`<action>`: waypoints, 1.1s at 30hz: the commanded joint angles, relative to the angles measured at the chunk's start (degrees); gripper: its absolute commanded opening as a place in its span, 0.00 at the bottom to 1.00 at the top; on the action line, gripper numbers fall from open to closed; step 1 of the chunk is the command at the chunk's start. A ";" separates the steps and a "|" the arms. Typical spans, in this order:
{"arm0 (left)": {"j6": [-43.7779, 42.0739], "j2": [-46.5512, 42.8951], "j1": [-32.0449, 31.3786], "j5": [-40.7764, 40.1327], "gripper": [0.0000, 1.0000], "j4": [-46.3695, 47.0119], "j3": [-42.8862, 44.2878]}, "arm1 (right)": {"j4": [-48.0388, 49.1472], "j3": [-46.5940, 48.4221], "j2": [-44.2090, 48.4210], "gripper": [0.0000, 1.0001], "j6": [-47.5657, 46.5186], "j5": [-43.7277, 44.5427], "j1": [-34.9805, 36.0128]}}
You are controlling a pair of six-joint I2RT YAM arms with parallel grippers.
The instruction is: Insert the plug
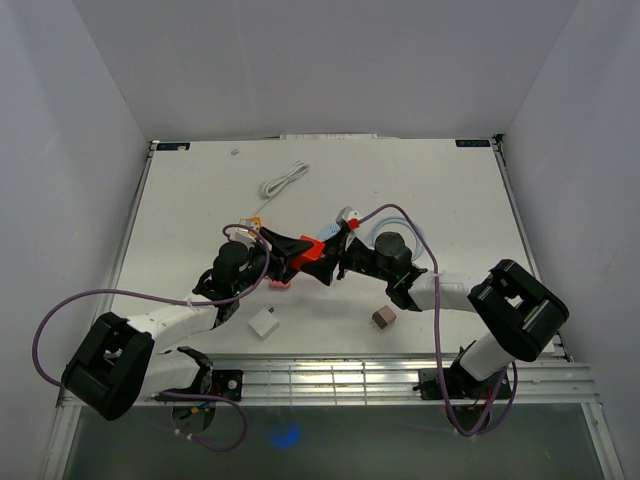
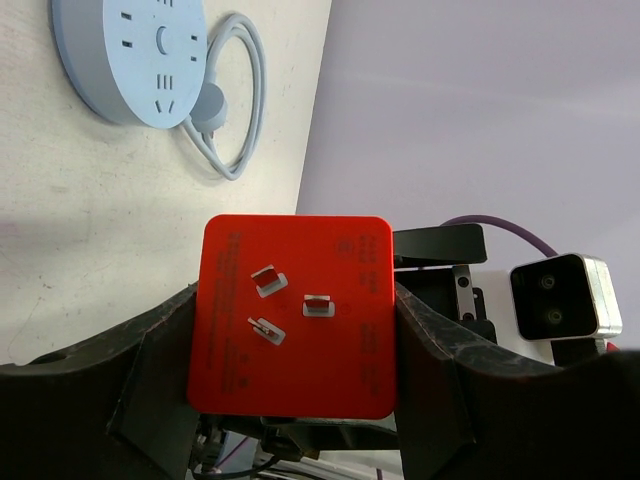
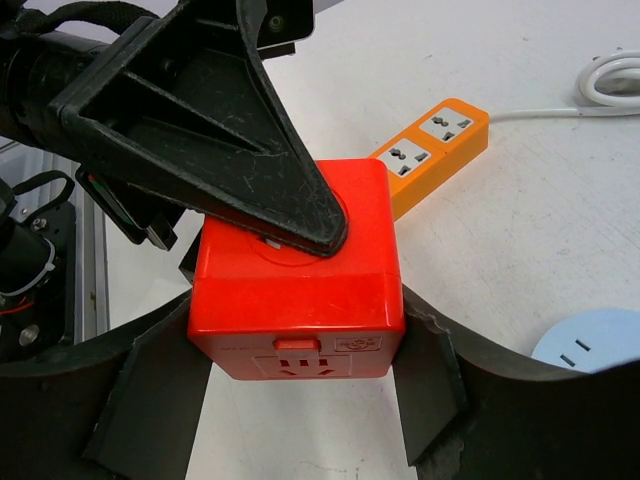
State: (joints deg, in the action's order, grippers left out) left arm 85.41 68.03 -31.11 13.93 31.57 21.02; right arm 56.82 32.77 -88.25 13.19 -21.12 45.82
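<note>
Around the red plug (image 1: 312, 256), held off the white table (image 1: 200, 200), both grippers meet. The left gripper (image 2: 295, 335) is clamped on it. In its own wrist view the black fingers (image 2: 155, 370) press the plug's two opposite sides, and the face turned to that camera carries three flat metal prongs (image 2: 290, 300). The right gripper (image 3: 297, 350) comes at the plug from the other side. Its jaws sit against the plug's flanks and appear closed on it, with one left finger lying across the plug's top face in that view. The face nearest the right wrist camera shows a small red slider and faint printing too small to read.

Beyond the plug in the right wrist view lies an orange power strip (image 3: 435, 150) with two sockets showing – well apart from the plug, flat on the table. A round pale-blue socket hub (image 2: 130, 55) with its looped cord rests on the table past the plug in the left wrist view. From the top view, a coiled white cable (image 1: 284, 180) lies farther from the arms than the plug. A white block (image 1: 263, 324) and a brown block (image 1: 384, 318) sit nearer the arm bases than the plug – one to either side of it.
</note>
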 commanded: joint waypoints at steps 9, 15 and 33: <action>-7.80 -8.17 -0.18 -9.27 0.98 -9.50 1.22 | -8.63 2.82 4.66 0.45 -0.80 5.39 -0.56; -13.23 -12.74 0.35 -18.66 0.98 -20.13 4.29 | -17.25 3.26 9.58 0.42 -1.67 11.97 -1.61; -26.16 11.21 21.70 -28.87 0.94 -37.81 26.79 | -34.58 4.32 17.50 0.41 -8.00 20.77 -2.58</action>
State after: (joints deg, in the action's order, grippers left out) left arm 62.92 75.00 -10.94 -15.81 -5.08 42.94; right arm 21.74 36.58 -72.14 6.59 -1.65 43.55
